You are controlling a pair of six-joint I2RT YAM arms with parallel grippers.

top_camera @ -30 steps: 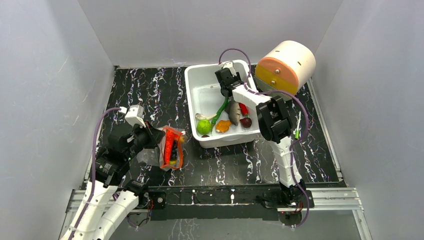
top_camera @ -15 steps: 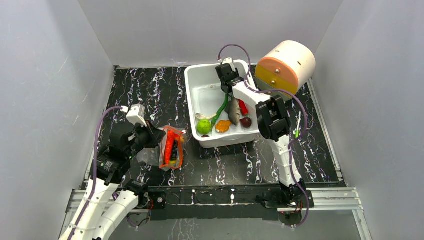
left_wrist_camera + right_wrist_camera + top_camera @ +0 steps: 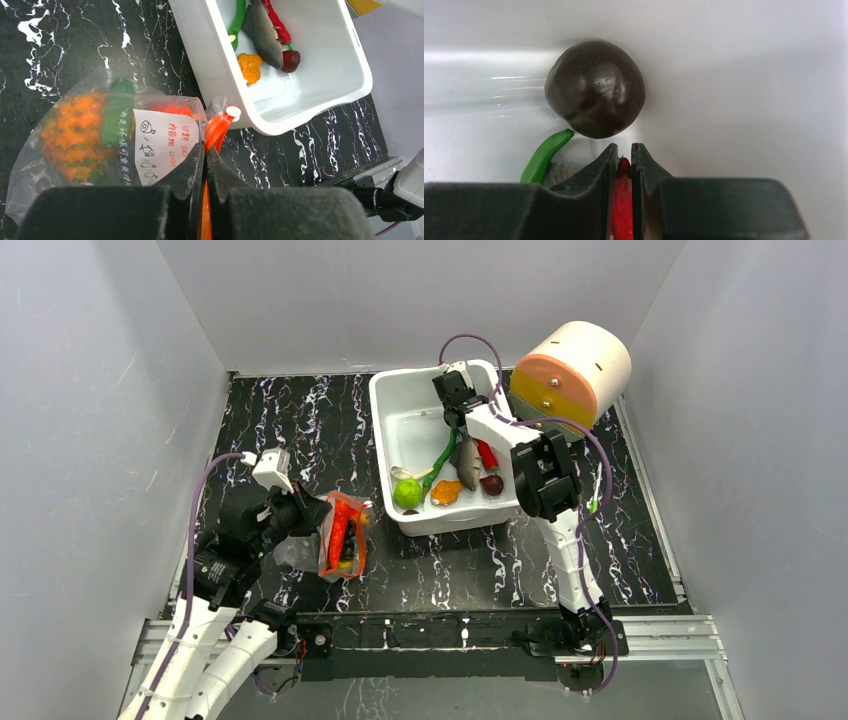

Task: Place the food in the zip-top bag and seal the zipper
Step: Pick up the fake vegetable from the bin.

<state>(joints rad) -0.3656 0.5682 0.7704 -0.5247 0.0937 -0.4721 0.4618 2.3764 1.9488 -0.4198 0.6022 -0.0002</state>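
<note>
The clear zip-top bag (image 3: 341,540) lies left of the bin with its mouth toward it. Inside are an orange-and-green pineapple (image 3: 75,135) and other bright food, behind a white label. My left gripper (image 3: 205,146) is shut on the red-orange zipper (image 3: 218,127) at the bag's mouth. My right gripper (image 3: 624,150) is down inside the bin, shut on a red chili (image 3: 623,200) that fills the gap between its pads. Just past its tips sits a dark round fruit (image 3: 595,89), with a green pod (image 3: 544,155) to the left. A lime (image 3: 407,493), an orange piece (image 3: 447,491) and a grey fish (image 3: 467,466) lie in the bin.
The white rectangular bin (image 3: 395,390) stands at the back centre of the black marbled table. A large cream, pink and yellow cylinder (image 3: 572,370) hangs over its right rim. Grey walls close in on three sides.
The right wrist has shifted slightly toward the back of the bin. The left arm and the bag have barely moved.
</note>
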